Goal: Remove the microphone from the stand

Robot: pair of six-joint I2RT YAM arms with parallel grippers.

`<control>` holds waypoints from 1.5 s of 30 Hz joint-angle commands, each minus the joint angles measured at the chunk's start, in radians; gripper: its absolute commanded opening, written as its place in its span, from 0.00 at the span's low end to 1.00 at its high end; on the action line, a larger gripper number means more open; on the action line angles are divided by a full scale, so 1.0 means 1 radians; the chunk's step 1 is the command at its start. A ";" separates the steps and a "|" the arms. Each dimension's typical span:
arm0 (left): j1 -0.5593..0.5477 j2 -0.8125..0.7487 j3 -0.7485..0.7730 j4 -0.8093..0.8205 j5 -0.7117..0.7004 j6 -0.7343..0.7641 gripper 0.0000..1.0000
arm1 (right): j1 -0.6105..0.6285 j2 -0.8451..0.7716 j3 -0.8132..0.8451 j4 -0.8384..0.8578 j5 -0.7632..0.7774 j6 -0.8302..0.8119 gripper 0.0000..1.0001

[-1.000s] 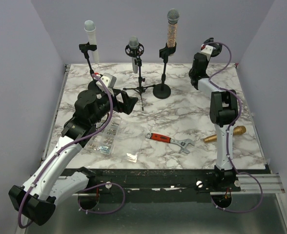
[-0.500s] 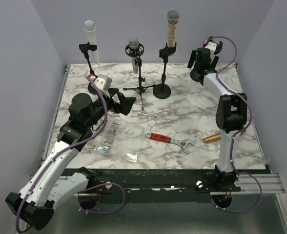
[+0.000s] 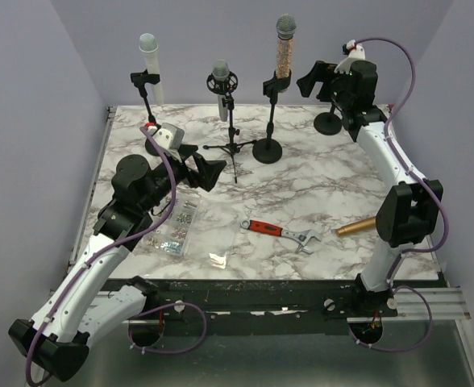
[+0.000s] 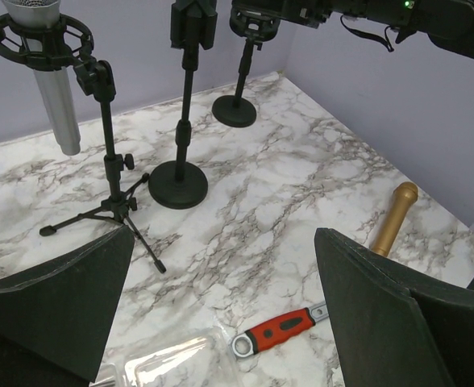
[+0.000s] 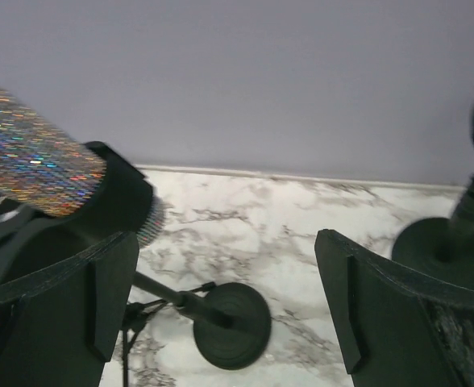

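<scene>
Three microphones stand in stands at the back: a white one (image 3: 147, 56) on the left, a grey one (image 3: 221, 79) in a tripod shock mount, and a glitter-covered one (image 3: 284, 47) on a round-base stand (image 3: 268, 150). My right gripper (image 3: 312, 81) hangs open just right of the glitter microphone (image 5: 35, 157), level with its black clip (image 5: 118, 197), with nothing between its fingers. My left gripper (image 3: 210, 171) is open well above the table, in front of the tripod (image 4: 112, 201). A gold microphone (image 3: 372, 223) lies on the table.
An empty round-base stand (image 3: 327, 122) is at the back right, below the right wrist. A red-handled wrench (image 3: 279, 232) and a clear compartment case of small hardware (image 3: 176, 226) lie on the near half of the marble table (image 3: 318, 185). Lilac walls close in the back and sides.
My right gripper rose from the back-right stand, swung left toward the glitter microphone and opened wide. My left arm barely moved; its gripper stayed open.
</scene>
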 commanded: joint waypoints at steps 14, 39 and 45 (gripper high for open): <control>-0.006 0.010 0.010 0.026 0.025 0.013 0.99 | 0.094 0.106 0.323 0.043 -0.267 -0.027 1.00; -0.006 0.036 0.011 0.023 0.022 0.019 0.98 | 0.189 0.231 0.486 -0.057 0.012 -0.194 0.76; -0.005 0.052 0.006 0.030 0.028 0.019 0.99 | 0.201 0.205 0.451 -0.047 0.053 -0.234 0.38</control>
